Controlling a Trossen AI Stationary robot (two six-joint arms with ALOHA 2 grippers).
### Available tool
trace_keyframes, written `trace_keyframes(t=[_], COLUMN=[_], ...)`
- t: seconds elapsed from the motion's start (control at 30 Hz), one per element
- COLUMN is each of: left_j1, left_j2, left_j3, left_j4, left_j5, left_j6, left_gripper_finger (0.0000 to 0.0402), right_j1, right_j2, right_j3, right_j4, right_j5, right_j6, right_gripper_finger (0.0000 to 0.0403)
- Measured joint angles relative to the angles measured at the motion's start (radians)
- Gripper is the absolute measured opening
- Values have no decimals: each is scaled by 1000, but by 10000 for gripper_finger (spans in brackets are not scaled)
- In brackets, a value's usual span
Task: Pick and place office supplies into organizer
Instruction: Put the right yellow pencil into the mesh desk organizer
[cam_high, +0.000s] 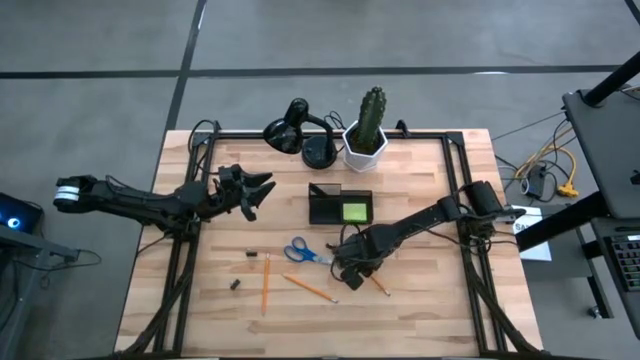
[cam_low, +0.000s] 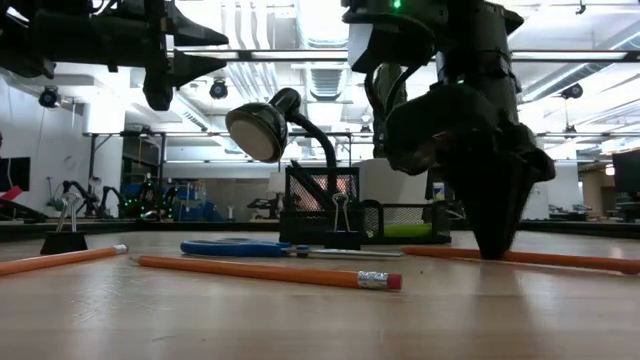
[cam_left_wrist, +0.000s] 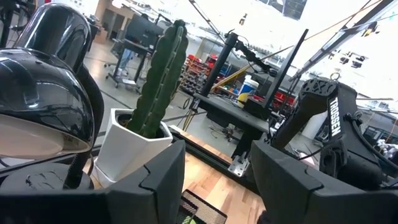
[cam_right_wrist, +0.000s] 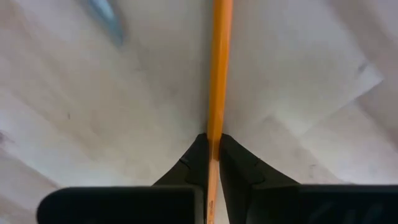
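To the left of the organizer (cam_high: 340, 205), well apart from it, the left gripper (cam_high: 255, 190) is held above the table (cam_high: 420, 310); its fingers (cam_left_wrist: 155, 186) are seen partly open with nothing between them, and the cactus (cam_left_wrist: 158, 81) in its white pot (cam_left_wrist: 127, 149) is framed beyond them, beside the black lamp (cam_left_wrist: 43, 93); nearer the table's front and left of the organizer, two small dark binder clips (cam_high: 236, 284) are seen lying apart, and an orange pencil (cam_high: 266, 283) is laid just beside them; a second pencil (cam_high: 309, 288) is set slantwise in front of the organizer, and the blue-handled scissors (cam_high: 300, 251) lie between it and the organizer; inside the organizer, in its right compartment, the lime-green sticky-note pad (cam_high: 354, 211) is seen; in front of the organizer and slightly right, the right gripper (cam_high: 350, 274) is lowered onto the tabletop; its fingers (cam_right_wrist: 239, 165) are clamped shut on a third pencil (cam_right_wrist: 217, 74), which is pinched at the very tips while lying flat on the wood.
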Motion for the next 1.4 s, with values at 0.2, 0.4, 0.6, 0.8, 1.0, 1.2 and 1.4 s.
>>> trace_keyframes(t=[0.2, 0.4, 0.6, 0.8, 1.0, 1.2, 1.4], left_j1=[0, 0, 0, 0, 0, 0, 0], left_j2=[0, 0, 0, 0, 0, 0, 0], left_j3=[0, 0, 0, 0, 0, 0, 0], left_j4=[0, 0, 0, 0, 0, 0, 0], left_j5=[4, 4, 4, 4, 4, 4, 5], left_j6=[0, 0, -1, -2, -2, -2, -2], left_gripper_finger=[168, 168, 168, 168, 168, 168, 168], right_j1=[-17, -24, -30, -41, -44, -58, -114], right_j2=[-41, -92, -123, -125, -135, -164, -186], right_j3=[3, 5, 5, 5, 5, 6, 6], right_j4=[4, 17, 81, 181, 253, 347, 362], right_j5=[-1, -7, 0, 2, 1, 64, 129], right_j6=[-1, 7, -3, -24, -34, -78, -102], right_gripper_finger=[13, 13, 12, 12, 12, 12, 12])
